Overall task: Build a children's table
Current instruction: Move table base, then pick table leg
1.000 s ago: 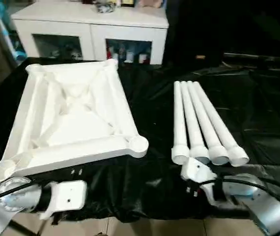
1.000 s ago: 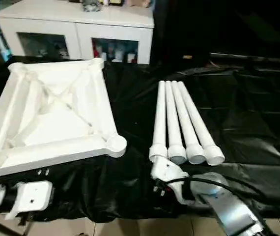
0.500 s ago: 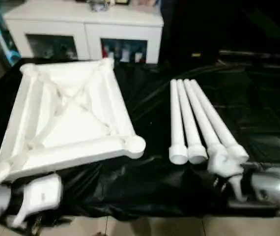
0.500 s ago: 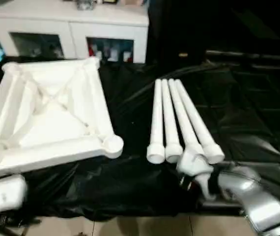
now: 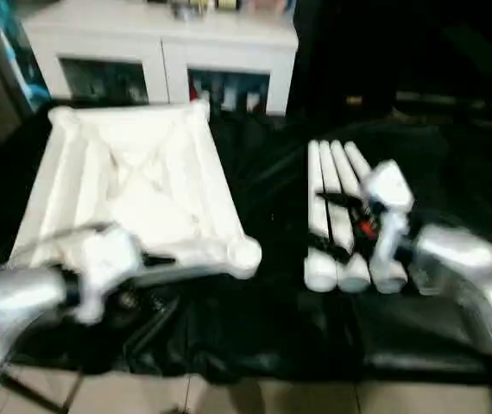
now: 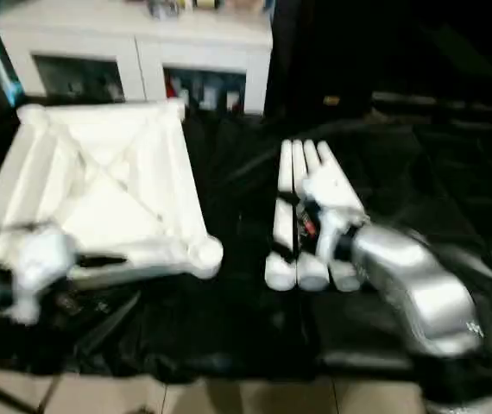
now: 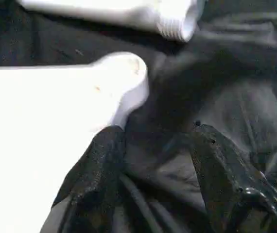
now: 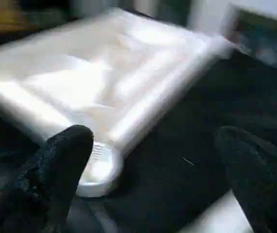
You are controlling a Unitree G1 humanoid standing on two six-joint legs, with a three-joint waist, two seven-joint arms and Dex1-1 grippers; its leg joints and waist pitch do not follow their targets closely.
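Observation:
The white table top (image 5: 134, 172) lies upside down on the left, ribbed underside up, with a round socket at its near right corner (image 5: 244, 254). Several white legs (image 5: 331, 164) lie side by side to its right. My left gripper (image 7: 155, 133) is open, its black fingers (image 7: 99, 170) spread over the black cloth just beside that corner socket (image 7: 126, 73). My right gripper (image 8: 153, 136) is open and hovers above the near half of the legs (image 6: 293, 216), pointing toward the table top (image 8: 104, 73). Nothing is between the fingers of either gripper.
The black-draped work table (image 5: 255, 328) ends at a front edge near the picture bottom, with tiled floor below. A white cabinet (image 5: 160, 43) with glass doors stands behind the table. Crinkled black cloth stretches to the right of the legs.
Both arms have come up from the table's front edge. The left gripper now sits at the top's near edge by the corner socket. The right gripper has moved over the legs.

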